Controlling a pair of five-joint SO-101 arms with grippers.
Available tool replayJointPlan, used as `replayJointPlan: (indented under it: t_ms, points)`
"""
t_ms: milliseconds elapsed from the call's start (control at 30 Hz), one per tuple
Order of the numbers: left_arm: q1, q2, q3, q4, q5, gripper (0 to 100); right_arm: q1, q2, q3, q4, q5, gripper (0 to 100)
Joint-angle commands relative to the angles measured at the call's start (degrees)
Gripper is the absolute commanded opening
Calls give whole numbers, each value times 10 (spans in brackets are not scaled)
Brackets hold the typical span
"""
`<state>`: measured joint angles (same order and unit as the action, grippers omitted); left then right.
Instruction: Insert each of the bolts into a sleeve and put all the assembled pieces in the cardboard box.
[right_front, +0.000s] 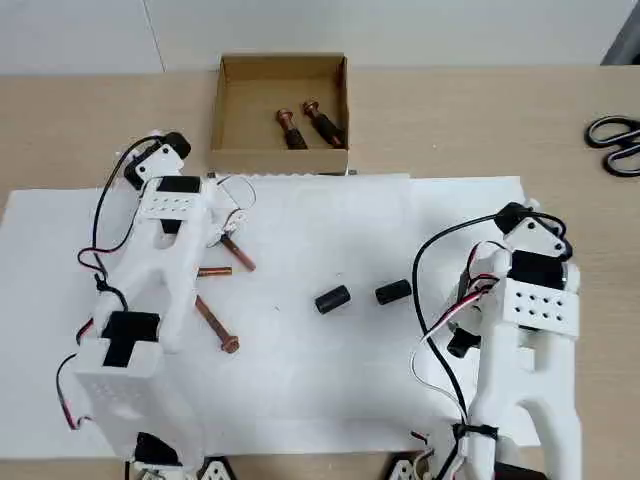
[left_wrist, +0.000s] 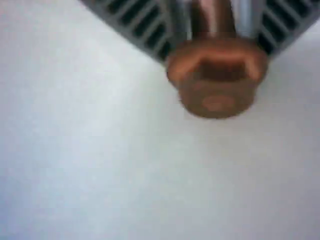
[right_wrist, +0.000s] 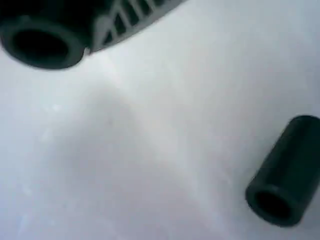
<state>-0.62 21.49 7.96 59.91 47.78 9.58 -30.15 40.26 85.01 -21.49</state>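
My left gripper (right_front: 230, 238) is shut on a copper bolt (right_front: 240, 254) at the left of the white sheet; its hex head (left_wrist: 216, 80) sticks out past a ribbed finger (left_wrist: 135, 25), just over the sheet. Two more bolts (right_front: 213, 271) (right_front: 216, 325) lie beside that arm. My right gripper (right_front: 463, 335) is shut on a black sleeve (right_wrist: 41, 42), held low over the sheet next to its ribbed finger (right_wrist: 132, 15). Another sleeve (right_wrist: 284, 172) lies on the sheet close by. In the high view two loose sleeves (right_front: 332, 298) (right_front: 393, 292) lie mid-sheet. The cardboard box (right_front: 216, 110) at the back holds two assembled pieces (right_front: 292, 129) (right_front: 325, 123).
A white sheet (right_front: 350, 400) covers most of the wooden table. Black scissors (right_front: 615, 143) lie at the table's right edge, off the sheet. The box stands just behind the sheet's far edge.
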Motion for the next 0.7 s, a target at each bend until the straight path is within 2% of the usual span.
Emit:
replayJointPlan:
  t_ms: [0,100,167,367,500,667]
  points:
    - [-6,8,-15,-9,-1,5,5,-15,-4,-5,5,2]
    - [-4,-2,-22,2,-2,5,1,-16,-7,0,5,2]
    - [-3,-30,-42,43,-2,5,1,-17,-15,3,6,2]
    - [5,-135,-95,109,-9,5,-25,-21,-107,92,25,2]
    - [22,-219,-125,157,-42,5,-74,-87,-165,124,25,2]
    - [33,-332,-128,222,-73,5,-164,-241,-171,124,26,2]
